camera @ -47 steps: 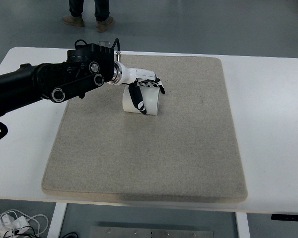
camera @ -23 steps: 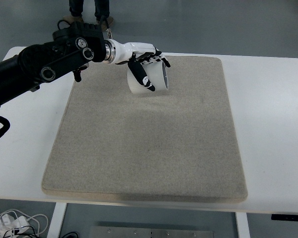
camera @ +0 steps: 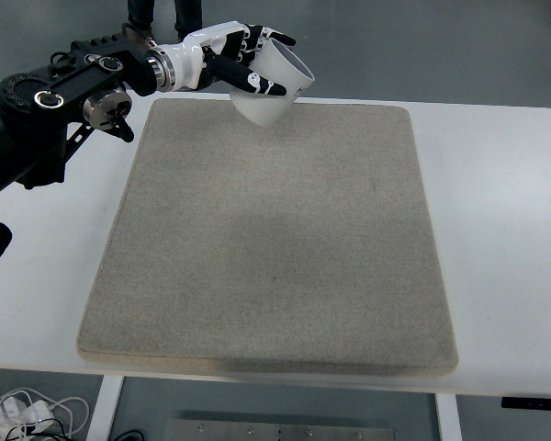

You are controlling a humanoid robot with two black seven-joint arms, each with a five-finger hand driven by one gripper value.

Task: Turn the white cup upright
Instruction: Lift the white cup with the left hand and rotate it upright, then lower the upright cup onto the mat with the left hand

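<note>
The left black-and-white fingered hand [camera: 241,57] grips the white plastic cup [camera: 274,83], holding it tilted in the air above the far edge of the beige rectangular felt mat [camera: 275,248].

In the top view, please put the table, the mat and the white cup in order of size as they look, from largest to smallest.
1. table
2. mat
3. white cup, held in the left hand
</note>
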